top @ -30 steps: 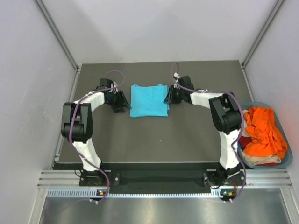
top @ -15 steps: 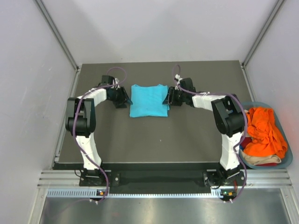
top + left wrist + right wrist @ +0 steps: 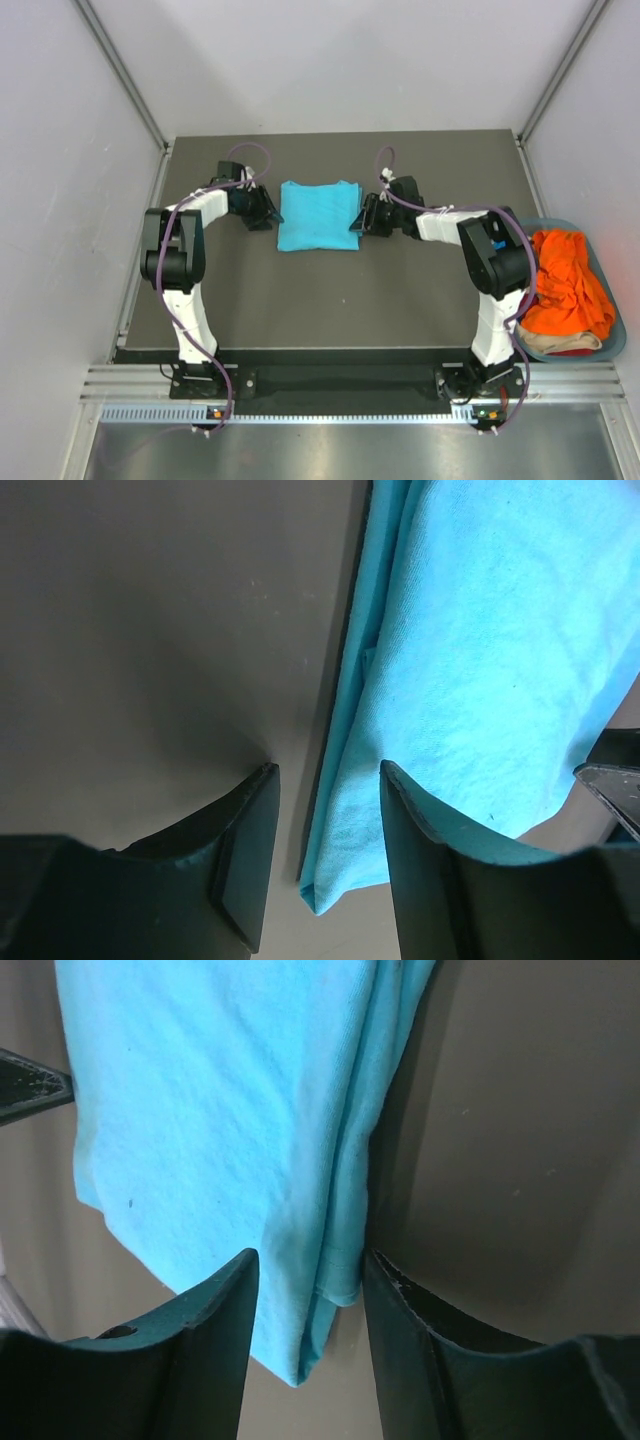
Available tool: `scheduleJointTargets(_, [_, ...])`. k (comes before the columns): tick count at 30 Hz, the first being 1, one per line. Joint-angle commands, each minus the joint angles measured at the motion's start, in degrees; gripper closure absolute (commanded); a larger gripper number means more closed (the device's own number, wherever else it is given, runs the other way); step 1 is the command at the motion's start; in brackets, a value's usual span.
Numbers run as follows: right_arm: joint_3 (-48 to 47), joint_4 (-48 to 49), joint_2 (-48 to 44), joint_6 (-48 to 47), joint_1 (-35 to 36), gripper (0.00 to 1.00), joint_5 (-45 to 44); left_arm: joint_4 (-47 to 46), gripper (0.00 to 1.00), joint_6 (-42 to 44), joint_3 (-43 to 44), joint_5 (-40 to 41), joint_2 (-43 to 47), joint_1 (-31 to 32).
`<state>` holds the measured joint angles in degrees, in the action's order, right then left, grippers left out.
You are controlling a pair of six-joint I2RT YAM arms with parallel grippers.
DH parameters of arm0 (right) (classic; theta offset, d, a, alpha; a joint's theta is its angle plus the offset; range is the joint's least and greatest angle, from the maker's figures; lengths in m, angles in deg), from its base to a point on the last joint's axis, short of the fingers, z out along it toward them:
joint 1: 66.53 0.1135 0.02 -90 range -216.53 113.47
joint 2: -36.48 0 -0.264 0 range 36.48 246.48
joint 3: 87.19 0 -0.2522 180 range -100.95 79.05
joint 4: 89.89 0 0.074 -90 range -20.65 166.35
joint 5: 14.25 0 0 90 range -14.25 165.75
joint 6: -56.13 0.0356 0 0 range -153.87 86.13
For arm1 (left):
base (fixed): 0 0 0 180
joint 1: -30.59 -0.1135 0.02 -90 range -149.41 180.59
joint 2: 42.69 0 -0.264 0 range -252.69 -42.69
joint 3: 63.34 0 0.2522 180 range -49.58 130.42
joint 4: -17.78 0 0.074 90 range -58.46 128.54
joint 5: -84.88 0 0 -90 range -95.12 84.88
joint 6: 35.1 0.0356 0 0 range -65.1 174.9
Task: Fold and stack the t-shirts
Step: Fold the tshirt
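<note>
Dark grey matte tabletop point(image 3: 340, 295), boxed in by pale walls point(image 3: 330, 60) and slanting aluminium rails point(image 3: 122, 75). Folded turquoise t-shirt point(image 3: 318, 215) lying flat at far centre. Left gripper point(image 3: 268, 212) at its left edge, right gripper point(image 3: 358, 216) at its right. Jaws of the 2 partly spread, straddling the hems, clamping nothing. Orange t-shirt point(image 3: 565, 285) heaped in blue-grey basket point(image 3: 612, 350) beside the table's right edge.

The turquoise t-shirt point(image 3: 318, 215) is plain, the table point(image 3: 340, 295) dark grey, the orange t-shirt point(image 3: 566, 285) plain, the basket point(image 3: 612, 348) blue-grey.
</note>
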<state>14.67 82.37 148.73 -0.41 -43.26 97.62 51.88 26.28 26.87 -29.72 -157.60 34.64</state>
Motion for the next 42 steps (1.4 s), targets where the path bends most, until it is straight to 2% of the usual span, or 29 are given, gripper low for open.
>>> scheduleJointTargets(1, [2.3,4.8,0.1,2.8,0.6,0.54,2.7,-1.1,0.50,0.4,-1.6,1.3,-2.0,0.0])
scheduleJointTargets(4, [4.8,7.9,0.2,4.9,0.6,0.70,3.4,-0.7,0.50,0.7,-1.5,1.0,-2.2,0.0])
scheduleJointTargets(11, [9.1,14.9,1.2,9.3,0.6,0.96,5.1,0.2,0.53,0.8,-1.2,1.7,-1.9,0.1])
scheduleJointTargets(13, [9.7,15.9,1.8,10.3,0.6,0.96,5.8,0.1,0.57,0.8,-1.3,1.5,-2.0,0.1])
scheduleJointTargets(16, [10.2,15.9,1.8,10.1,0.6,0.89,5.6,0.0,0.68,0.4,-1.2,0.3,-2.5,0.1])
scheduleJointTargets(17, [10.3,15.5,1.5,10.0,0.6,0.78,5.6,-0.1,0.71,0.3,-1.1,-0.1,-2.8,0.1])
scheduleJointTargets(19, [10.6,15.3,0.6,9.5,0.6,0.72,5.7,-0.6,0.81,0.1,-0.7,-1.5,-2.9,0.0])
scheduleJointTargets(22, [10.9,13.6,-1.2,8.6,0.6,0.59,5.7,-0.9,0.95,-1.1,0.1,-3.1,-3.4,0.0])
scheduleJointTargets(23, [11.0,13.1,-2.6,8.3,0.5,0.57,5.6,-1.3,0.99,-1.3,0.1,-3.5,-3.4,0.0])
scheduleJointTargets(27, [11.6,10.2,-6.6,6.7,0.0,0.52,5.6,-0.7,1.00,-1.7,0.3,-4.5,-2.0,0.0])
scheduleJointTargets(34, [11.7,2.3,-13.4,3.5,-0.5,0.48,4.1,8.1,1.00,0.8,1.4,2.4,1.9,-0.1])
scheduleJointTargets(42, [13.3,1.8,-17.1,3.4,-0.9,0.48,3.9,18.1,1.00,2.1,1.8,15.2,4.4,-1.2])
